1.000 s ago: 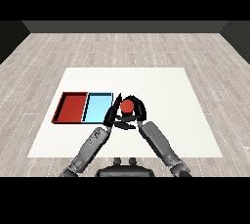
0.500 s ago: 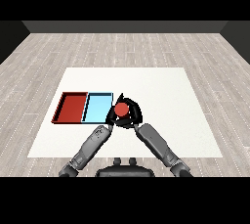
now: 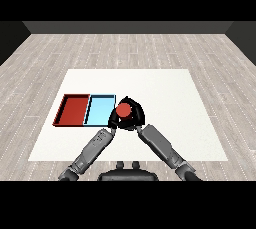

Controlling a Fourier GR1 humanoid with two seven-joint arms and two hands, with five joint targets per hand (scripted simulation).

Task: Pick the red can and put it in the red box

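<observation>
Item 1, red can [image 3: 123, 110]: held above the tabletop [image 3: 165, 93], just beside the right edge of the light blue tray [image 3: 100, 110]. Over the last second we saw it travel leftward from a spot further out on the white surface, so it now sits close to the trays.

Item 2, right robot hand [image 3: 134, 117]: fingers curled round the red can, carrying it. Its grey forearm runs in from the lower right.

Item 3, left robot hand [image 3: 113, 122]: close against the can's left side, at the corner of the light blue tray. We cannot tell whether it is spread or curled; it is dark and partly merged with the other hand.

Item 4, red tray [image 3: 73, 110]: lies to the left of the light blue tray, touching it, with nothing in it.

Status, as we judge it: the pick is done and the carry is under way. The can has yet to cross the full width of the light blue tray before it reaches the red one, where it can be lowered and released.
</observation>
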